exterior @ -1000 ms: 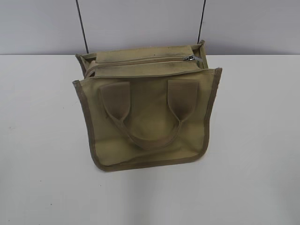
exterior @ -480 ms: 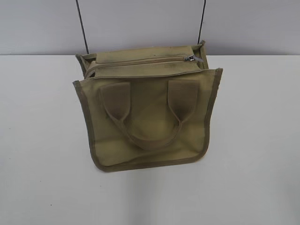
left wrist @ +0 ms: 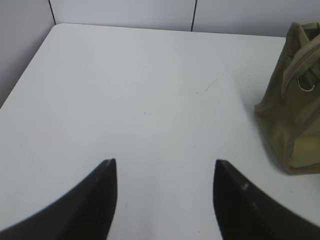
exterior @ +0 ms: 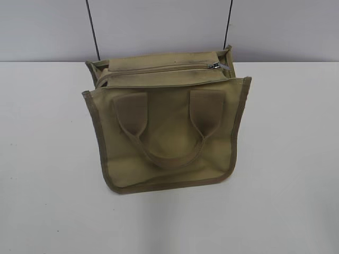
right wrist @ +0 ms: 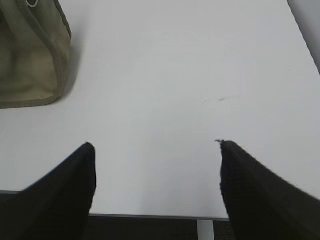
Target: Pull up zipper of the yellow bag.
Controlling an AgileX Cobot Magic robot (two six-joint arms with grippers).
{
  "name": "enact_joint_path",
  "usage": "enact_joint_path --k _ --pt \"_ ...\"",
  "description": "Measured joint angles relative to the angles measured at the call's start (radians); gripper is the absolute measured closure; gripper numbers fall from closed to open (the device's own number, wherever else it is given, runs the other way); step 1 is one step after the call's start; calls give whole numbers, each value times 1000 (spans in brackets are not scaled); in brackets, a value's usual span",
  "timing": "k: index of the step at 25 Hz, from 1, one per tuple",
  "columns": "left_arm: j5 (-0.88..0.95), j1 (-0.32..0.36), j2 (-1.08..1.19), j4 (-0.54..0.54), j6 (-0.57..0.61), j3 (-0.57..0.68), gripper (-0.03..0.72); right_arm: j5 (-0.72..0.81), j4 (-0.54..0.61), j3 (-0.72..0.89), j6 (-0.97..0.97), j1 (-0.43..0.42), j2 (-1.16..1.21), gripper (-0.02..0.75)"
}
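The yellow bag (exterior: 164, 127) stands on the white table in the middle of the exterior view, its U-shaped handle (exterior: 168, 153) facing me. The zipper (exterior: 159, 69) runs along the top panel, with its silver pull tab (exterior: 216, 65) at the right end. Neither gripper shows in the exterior view. My left gripper (left wrist: 165, 167) is open and empty over bare table, with the bag (left wrist: 295, 100) far to its right. My right gripper (right wrist: 156, 150) is open and empty near the table's front edge, with the bag (right wrist: 30, 60) at the upper left.
The white table (exterior: 286, 159) ends at a grey back wall (exterior: 159, 26) with two dark vertical seams. The right wrist view shows the table's front edge (right wrist: 150, 216) just under the jaws. A metal ring (left wrist: 305, 85) hangs on the bag's side.
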Motion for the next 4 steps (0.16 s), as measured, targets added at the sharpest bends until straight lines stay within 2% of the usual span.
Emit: enact_joint_path --k 4 --pt "0 0 0 0 0 0 232 0 0 0 0 0 0 174"
